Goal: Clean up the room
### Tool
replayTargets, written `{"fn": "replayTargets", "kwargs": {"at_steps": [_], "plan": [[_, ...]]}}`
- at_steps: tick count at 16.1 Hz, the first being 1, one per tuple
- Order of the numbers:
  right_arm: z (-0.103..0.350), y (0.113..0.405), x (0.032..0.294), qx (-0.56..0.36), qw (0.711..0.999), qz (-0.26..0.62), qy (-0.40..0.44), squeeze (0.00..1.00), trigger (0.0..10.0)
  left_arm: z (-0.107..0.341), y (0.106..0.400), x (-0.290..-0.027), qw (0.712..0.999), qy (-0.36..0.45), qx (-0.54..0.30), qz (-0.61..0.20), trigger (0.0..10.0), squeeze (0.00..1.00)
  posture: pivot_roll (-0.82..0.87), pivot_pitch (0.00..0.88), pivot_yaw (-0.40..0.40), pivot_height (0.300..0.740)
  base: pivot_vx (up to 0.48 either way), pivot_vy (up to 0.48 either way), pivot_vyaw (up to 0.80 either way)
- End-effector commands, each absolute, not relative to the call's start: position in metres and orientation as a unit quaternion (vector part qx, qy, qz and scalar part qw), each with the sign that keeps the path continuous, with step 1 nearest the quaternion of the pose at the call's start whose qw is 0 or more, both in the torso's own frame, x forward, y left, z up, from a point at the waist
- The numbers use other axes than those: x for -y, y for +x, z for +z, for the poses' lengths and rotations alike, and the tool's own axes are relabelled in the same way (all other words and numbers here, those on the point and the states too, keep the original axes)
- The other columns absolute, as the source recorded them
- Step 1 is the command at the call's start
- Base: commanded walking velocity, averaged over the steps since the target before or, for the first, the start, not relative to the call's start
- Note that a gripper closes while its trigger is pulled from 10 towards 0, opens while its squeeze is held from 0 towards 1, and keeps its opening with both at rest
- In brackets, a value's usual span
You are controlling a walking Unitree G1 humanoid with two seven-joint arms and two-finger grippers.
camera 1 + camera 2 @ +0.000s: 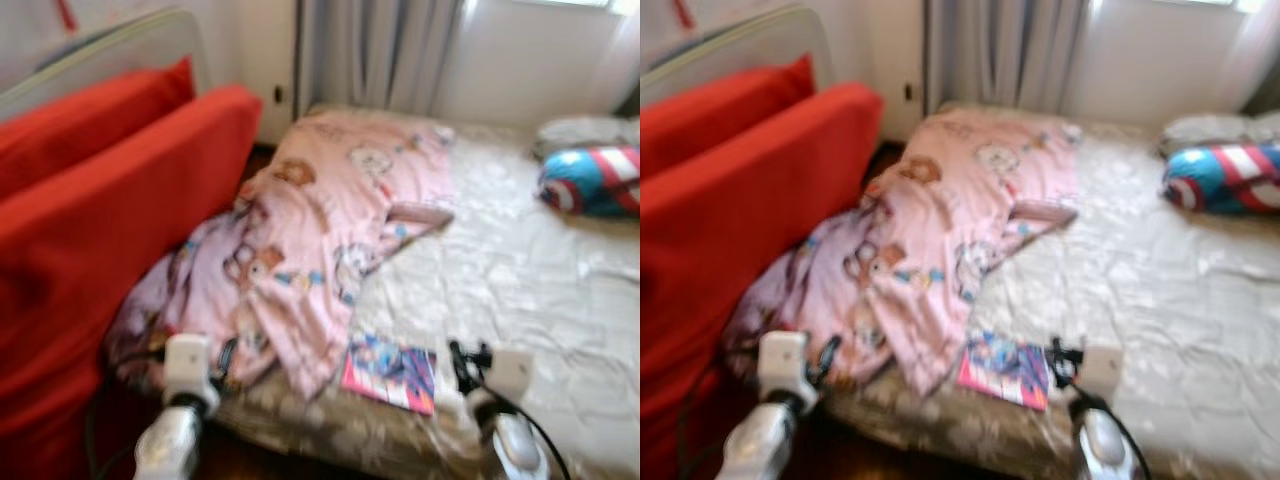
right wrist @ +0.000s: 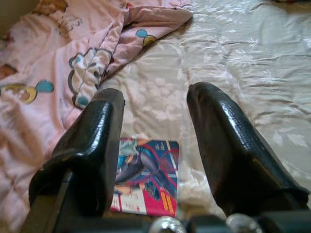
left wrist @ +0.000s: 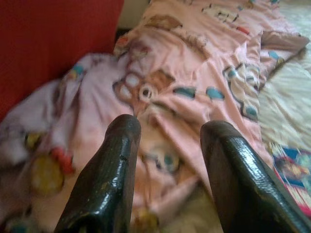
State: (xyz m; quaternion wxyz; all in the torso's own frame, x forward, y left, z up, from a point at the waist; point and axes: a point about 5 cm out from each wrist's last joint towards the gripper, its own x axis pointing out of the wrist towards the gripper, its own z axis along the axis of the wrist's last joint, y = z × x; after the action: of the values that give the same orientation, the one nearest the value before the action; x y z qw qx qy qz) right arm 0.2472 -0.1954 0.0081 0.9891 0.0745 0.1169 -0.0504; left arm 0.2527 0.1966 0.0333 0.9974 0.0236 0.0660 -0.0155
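Observation:
A crumpled pink blanket (image 1: 320, 230) with cartoon bears lies across the left part of the bed and hangs over its near edge. A colourful comic book (image 1: 390, 372) lies flat on the cream sheet near the bed's front edge, also seen as the book (image 2: 146, 182). My left gripper (image 1: 225, 358) is low at the bed's near left corner, open, its fingers (image 3: 109, 174) pointing at the blanket (image 3: 194, 82). My right gripper (image 1: 462, 362) is open just right of the book, above the sheet.
A red sofa (image 1: 110, 230) stands close along the bed's left side. The bed (image 1: 520, 270) has a cream patterned sheet. A blue, red and white shield-print pillow (image 1: 595, 180) and a grey pillow (image 1: 580, 130) lie at the far right. Grey curtains (image 1: 375, 50) hang behind.

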Motion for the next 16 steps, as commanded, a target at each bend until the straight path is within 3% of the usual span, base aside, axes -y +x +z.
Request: {"fn": "replayTargets", "kwargs": {"at_steps": [1,4,12,16], "plan": [[0.001,0.241,0.206,-0.13,0.986,-0.069,0.075,0.0,10.0,0.038,0.257,-0.187,0.998,0.012,-0.057,-0.028,10.0,0.0,-0.04,0.036,-0.021,0.74,0.262,0.0,-0.71],[0.001,0.243,0.207,-0.122,0.987,-0.07,0.075,0.0,10.0,0.039,0.257,-0.187,0.998,0.013,-0.055,-0.027,10.0,0.0,-0.04,0.039,-0.018,0.74,0.261,0.0,-0.2],[0.001,0.243,0.202,-0.111,0.992,-0.03,0.05,0.0,10.0,0.057,0.264,-0.183,0.999,-0.006,-0.025,-0.027,10.0,0.0,-0.04,0.048,-0.011,0.74,0.0,0.0,0.0],[0.011,0.246,0.201,-0.08,0.996,-0.014,0.024,0.0,10.0,0.049,0.251,-0.181,0.998,-0.006,-0.043,-0.042,10.0,0.0,-0.06,0.033,-0.008,0.74,0.0,0.0,0.0]]}}
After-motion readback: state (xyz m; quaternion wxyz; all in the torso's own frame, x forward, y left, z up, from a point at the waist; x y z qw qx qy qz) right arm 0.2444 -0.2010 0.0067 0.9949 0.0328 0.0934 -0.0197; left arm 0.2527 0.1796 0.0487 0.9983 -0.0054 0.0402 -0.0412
